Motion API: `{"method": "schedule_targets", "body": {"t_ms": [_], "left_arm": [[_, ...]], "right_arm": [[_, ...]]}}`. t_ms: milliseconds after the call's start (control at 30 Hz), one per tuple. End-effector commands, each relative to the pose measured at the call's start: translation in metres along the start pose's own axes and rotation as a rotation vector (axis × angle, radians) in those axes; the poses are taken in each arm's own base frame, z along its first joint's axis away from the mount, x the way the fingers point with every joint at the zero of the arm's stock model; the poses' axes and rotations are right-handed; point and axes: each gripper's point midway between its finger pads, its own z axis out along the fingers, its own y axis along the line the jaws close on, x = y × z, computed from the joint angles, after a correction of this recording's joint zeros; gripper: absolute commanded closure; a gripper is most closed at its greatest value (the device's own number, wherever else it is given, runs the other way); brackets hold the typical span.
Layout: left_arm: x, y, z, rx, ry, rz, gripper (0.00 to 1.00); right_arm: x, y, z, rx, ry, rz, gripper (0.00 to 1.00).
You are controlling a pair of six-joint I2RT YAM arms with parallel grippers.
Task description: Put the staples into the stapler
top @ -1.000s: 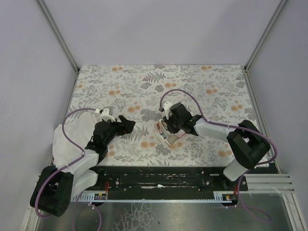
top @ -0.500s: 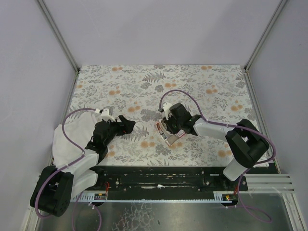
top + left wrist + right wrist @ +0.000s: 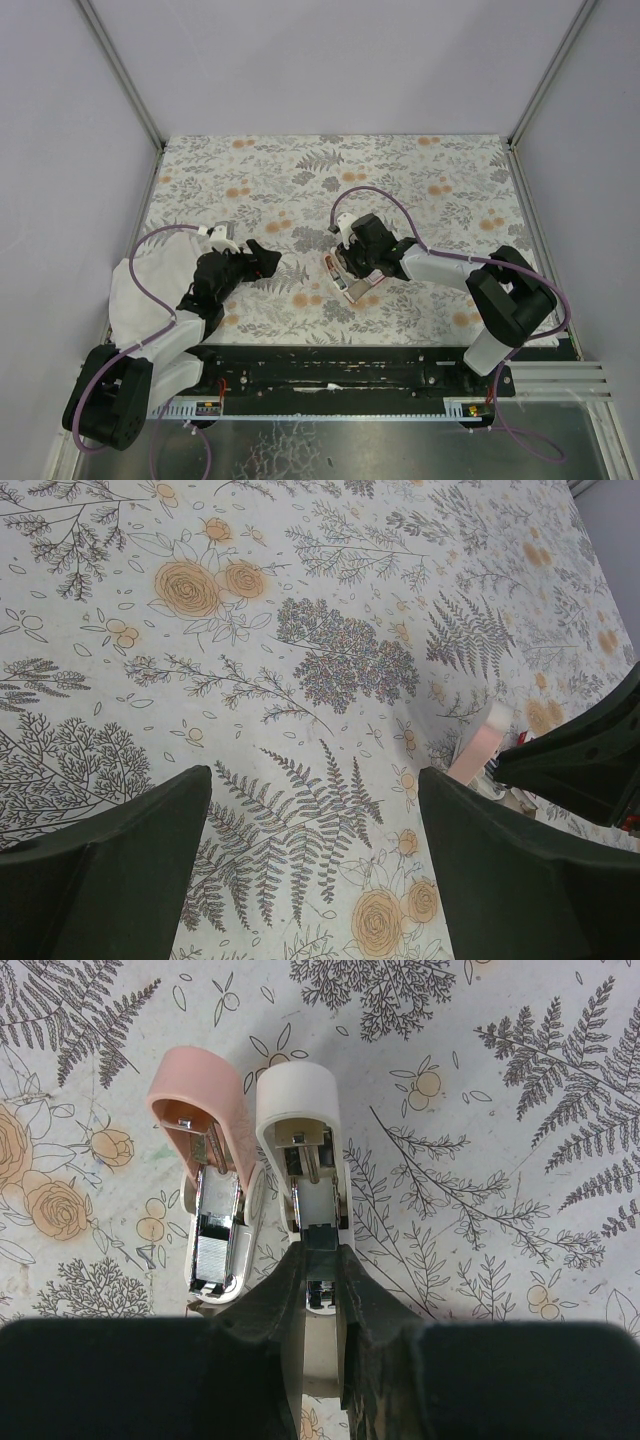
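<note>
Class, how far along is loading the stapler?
Done: the white stapler lies opened flat. In hand: the right gripper has its fingertips pinched in the white stapler's tray. Still to do: closing it; whether staples are in is unclear. The left gripper hangs open, empty.

The table [image 3: 420, 170] carries a floral-print covering. Two staplers lie directly on it, just right of centre and toward the near side, opened out: one pink and one white, side by side.
</note>
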Motion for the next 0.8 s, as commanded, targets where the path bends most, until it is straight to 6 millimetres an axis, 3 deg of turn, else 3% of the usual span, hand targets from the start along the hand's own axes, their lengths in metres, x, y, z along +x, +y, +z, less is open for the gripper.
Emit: {"method": "schedule_targets", "body": {"t_ms": [0,267,767], "left_arm": [[-0.021,-0.014,0.003,0.054,-0.070,0.036,0.18],[-0.021,-0.014,0.003,0.055,-0.069,0.037,0.18],[-0.021,-0.015,0.003,0.060,-0.071,0.037,0.18]], "right_arm": [[-0.015,-0.005,0.000,0.010,-0.029,-0.017,0.85],[-0.012,-0.007,-0.001,0.024,-0.018,-0.013,0.82],[-0.022,-0.007,-0.007,0.027,-0.050,-0.008,0.65]]}}
